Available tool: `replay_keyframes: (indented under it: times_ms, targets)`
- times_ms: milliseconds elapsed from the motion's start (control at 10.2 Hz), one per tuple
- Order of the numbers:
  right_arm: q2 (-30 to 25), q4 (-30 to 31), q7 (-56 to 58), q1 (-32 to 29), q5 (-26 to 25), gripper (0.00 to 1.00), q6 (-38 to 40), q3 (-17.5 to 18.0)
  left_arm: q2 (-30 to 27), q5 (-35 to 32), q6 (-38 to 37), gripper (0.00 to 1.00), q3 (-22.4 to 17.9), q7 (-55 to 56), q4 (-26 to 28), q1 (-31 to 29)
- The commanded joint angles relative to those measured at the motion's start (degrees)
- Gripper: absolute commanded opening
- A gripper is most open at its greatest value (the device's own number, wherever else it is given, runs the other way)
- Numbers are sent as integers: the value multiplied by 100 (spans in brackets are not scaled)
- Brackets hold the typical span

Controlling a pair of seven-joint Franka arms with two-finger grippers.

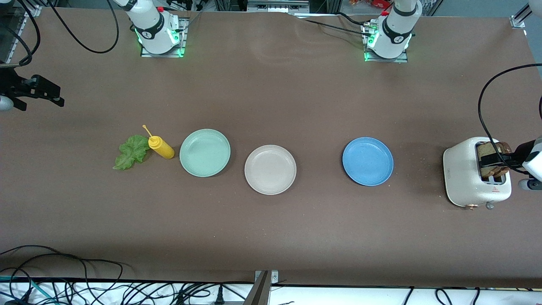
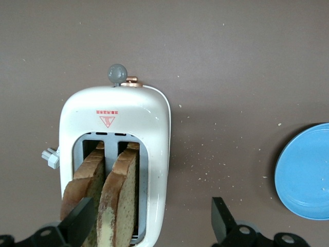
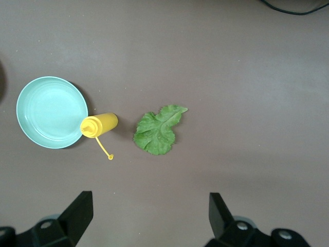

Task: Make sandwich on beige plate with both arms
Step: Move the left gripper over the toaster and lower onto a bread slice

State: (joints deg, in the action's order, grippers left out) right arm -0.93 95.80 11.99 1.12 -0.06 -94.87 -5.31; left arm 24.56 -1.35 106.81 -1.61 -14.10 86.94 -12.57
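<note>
The beige plate (image 1: pixel 270 169) lies bare mid-table between a mint green plate (image 1: pixel 205 152) and a blue plate (image 1: pixel 367 161). Two tan bread slices (image 1: pixel 493 157) stand in the slots of a white toaster (image 1: pixel 470 178) at the left arm's end. In the left wrist view the slices (image 2: pixel 118 198) stick up from the toaster (image 2: pixel 154 134). My left gripper (image 1: pixel 499 160) (image 2: pixel 151 224) hovers open over the toaster, one finger (image 2: pixel 79 221) above the outer slice. The green lettuce leaf (image 1: pixel 131 152) (image 3: pixel 158 128) lies flat toward the right arm's end. My right gripper (image 1: pixel 38 91) (image 3: pixel 149 213) is open and empty, high above the table near the leaf.
A yellow squeeze bottle (image 1: pixel 161 147) (image 3: pixel 100 125) lies on its side between the lettuce and the mint plate (image 3: pixel 51 112). The blue plate (image 2: pixel 306 172) shows beside the toaster. Crumbs dot the brown table around the toaster. Cables hang along the front edge.
</note>
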Motion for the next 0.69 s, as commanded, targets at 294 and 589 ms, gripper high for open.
replay_keyframes:
  times_ms: [294,589]
  targets:
    - [58,-175,85,2,103,100,109,21,-4,-76,436,100,38,-119,366,-166]
    - [58,-167,85,2,103,100,109,21,-39,-67,587,100,38,-119,543,-193]
